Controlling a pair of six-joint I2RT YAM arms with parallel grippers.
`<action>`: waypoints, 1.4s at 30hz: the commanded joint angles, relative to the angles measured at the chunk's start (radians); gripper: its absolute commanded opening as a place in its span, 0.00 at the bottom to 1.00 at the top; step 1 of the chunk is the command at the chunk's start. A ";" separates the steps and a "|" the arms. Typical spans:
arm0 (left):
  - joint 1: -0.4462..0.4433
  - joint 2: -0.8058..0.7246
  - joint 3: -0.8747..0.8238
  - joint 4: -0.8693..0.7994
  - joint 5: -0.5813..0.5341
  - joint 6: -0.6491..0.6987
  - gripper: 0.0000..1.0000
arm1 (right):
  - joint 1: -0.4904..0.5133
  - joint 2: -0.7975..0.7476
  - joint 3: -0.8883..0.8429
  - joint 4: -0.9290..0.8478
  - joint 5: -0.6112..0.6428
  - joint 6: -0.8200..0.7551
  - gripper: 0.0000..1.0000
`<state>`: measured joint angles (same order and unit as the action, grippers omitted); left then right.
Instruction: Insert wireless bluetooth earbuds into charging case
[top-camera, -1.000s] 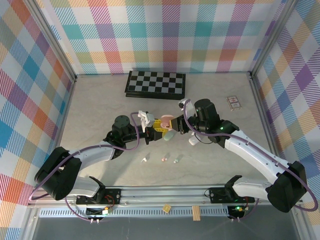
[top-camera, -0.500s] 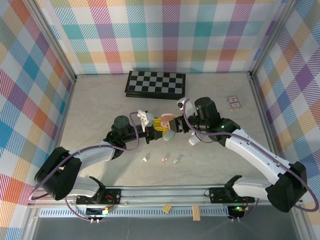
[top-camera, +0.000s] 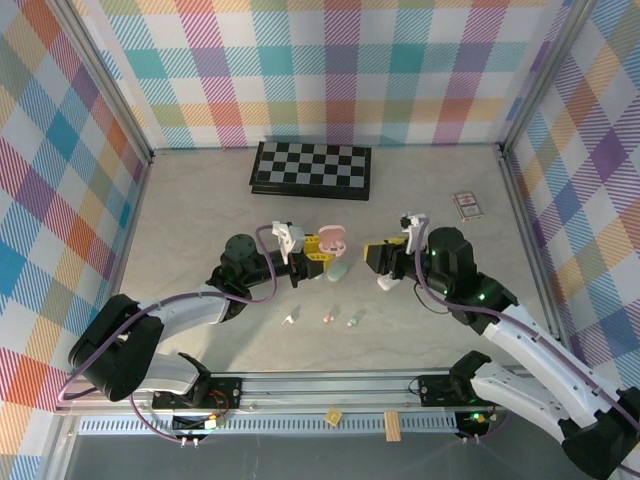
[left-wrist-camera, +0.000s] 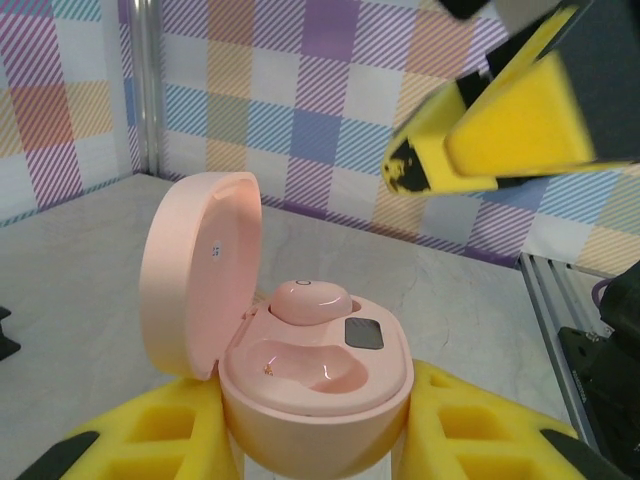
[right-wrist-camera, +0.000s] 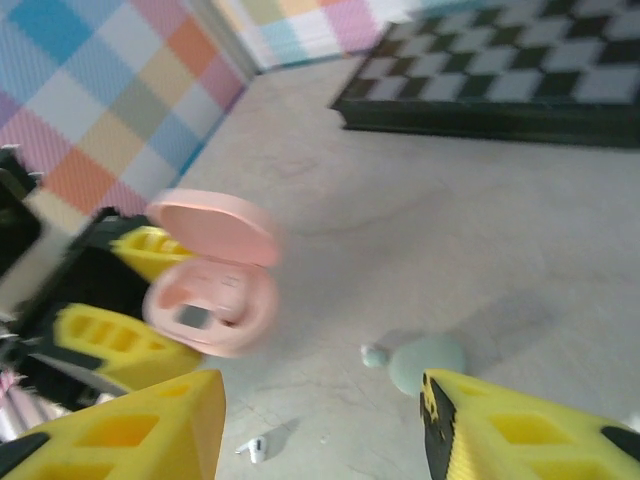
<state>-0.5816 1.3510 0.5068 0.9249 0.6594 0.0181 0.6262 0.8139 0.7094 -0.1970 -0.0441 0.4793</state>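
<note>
My left gripper is shut on the open pink charging case, held upright with its lid hinged back. In the left wrist view the case sits between the yellow fingers. One pink earbud is seated in the far slot and the near slot is empty. My right gripper hangs open to the right of the case, holding nothing. On the table in front lie a white earbud, a pink earbud and a mint earbud. The right wrist view shows the pink case and the white earbud.
A closed mint case lies just under the pink one, seen too in the right wrist view. A white case lies below the right gripper. A chessboard lies at the back and a small card box at the right.
The right gripper has pulled back to the right, away from the pink case, and its arm has swung down and right. The left gripper still holds the case in place.
</note>
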 joint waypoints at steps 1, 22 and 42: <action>0.026 -0.035 -0.018 0.072 -0.018 -0.005 0.24 | -0.013 -0.018 -0.082 0.046 0.043 0.183 0.54; 0.235 -0.162 -0.053 0.085 -0.008 -0.088 0.24 | 0.068 0.647 0.058 0.047 -0.532 -0.434 0.65; 0.253 -0.258 -0.042 -0.004 -0.036 -0.094 0.24 | 0.167 1.033 0.313 -0.157 -0.568 -0.766 0.67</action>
<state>-0.3378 1.1172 0.4622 0.9192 0.6258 -0.0643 0.7860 1.8233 0.9951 -0.2783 -0.5705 -0.2031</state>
